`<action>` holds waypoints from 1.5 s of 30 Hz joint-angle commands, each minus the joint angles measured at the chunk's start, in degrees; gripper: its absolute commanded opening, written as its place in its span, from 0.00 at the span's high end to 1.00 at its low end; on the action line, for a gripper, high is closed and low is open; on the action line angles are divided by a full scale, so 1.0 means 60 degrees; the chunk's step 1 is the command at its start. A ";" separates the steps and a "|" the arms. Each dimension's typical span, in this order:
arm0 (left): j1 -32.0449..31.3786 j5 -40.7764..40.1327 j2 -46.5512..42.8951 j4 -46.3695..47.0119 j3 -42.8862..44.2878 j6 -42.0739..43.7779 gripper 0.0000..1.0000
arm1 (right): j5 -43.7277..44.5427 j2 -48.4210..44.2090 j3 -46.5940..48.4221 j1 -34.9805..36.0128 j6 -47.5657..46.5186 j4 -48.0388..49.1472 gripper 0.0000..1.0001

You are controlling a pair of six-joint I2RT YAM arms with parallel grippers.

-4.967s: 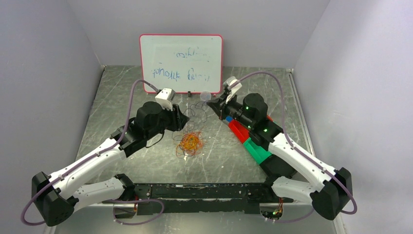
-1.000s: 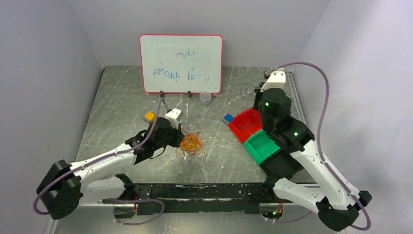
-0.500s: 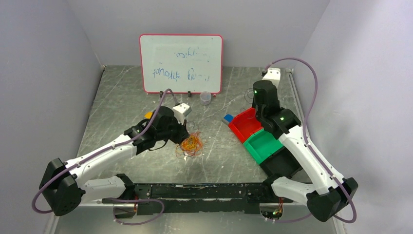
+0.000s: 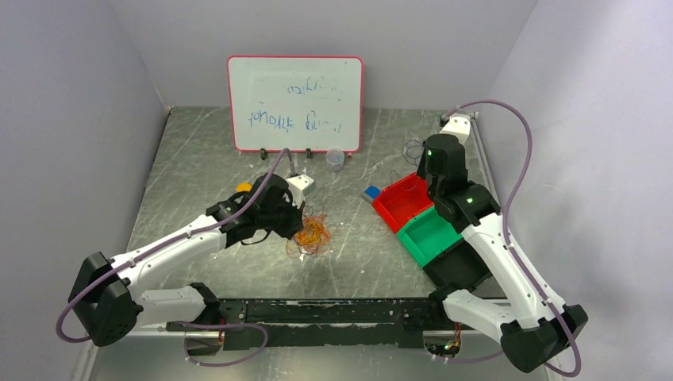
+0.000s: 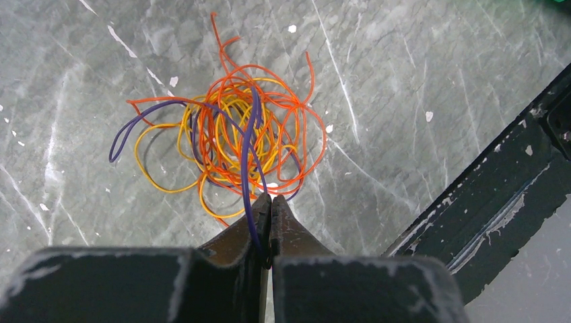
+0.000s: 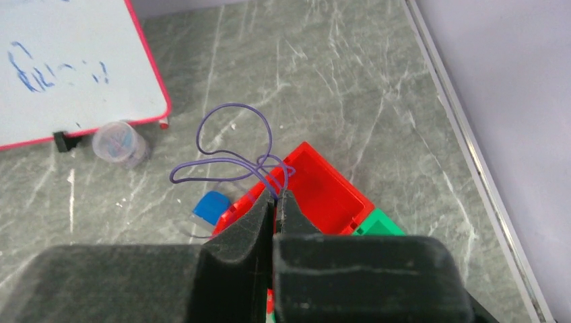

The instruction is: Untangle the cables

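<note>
The cables lie as a small tangle (image 4: 311, 232) of orange, yellow and purple wires (image 5: 229, 141) on the grey table. My left gripper (image 5: 271, 200) hovers over the tangle (image 4: 300, 216). It is shut on one purple strand (image 5: 246, 161), which rises out of the pile into the pinch. A separate purple cable (image 6: 232, 145) hangs in loops from my right gripper (image 6: 277, 195), which is shut on it. That gripper (image 4: 421, 163) is at the back right, over the far end of the red bin (image 4: 401, 202).
A red bin (image 6: 323, 195), a green bin (image 4: 428, 236) and a black bin (image 4: 456, 266) stand in a row on the right. A blue block (image 4: 371, 193), a clear cup (image 4: 336, 159), a whiteboard (image 4: 294, 103) and an orange block (image 4: 242, 188) are nearby.
The right arm has carried the purple cable from the table's centre to the back right. The left gripper dropped to the tangle, shut on a purple strand and shifted slightly to the front.
</note>
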 commanded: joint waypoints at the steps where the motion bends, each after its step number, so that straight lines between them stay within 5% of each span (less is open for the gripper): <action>1: -0.0056 0.0042 0.0099 -0.0253 0.0141 0.0100 0.93 | 0.0295 0.0101 -0.0498 -0.0100 0.0432 -0.0023 1.00; 23: -0.0055 0.0131 0.0504 -0.0239 0.0163 0.0120 0.93 | 0.0538 0.0468 -0.1215 -0.0981 0.1030 0.0050 1.00; 41: -0.0054 0.0183 0.0715 -0.0266 0.0197 0.0153 0.93 | -0.1936 0.1581 -0.3427 -0.1176 0.2888 0.0769 1.00; 45: -0.0053 0.0110 0.0731 -0.0284 0.0200 0.0154 0.93 | -0.2127 0.1947 -0.3287 -0.1184 0.2766 0.0857 0.78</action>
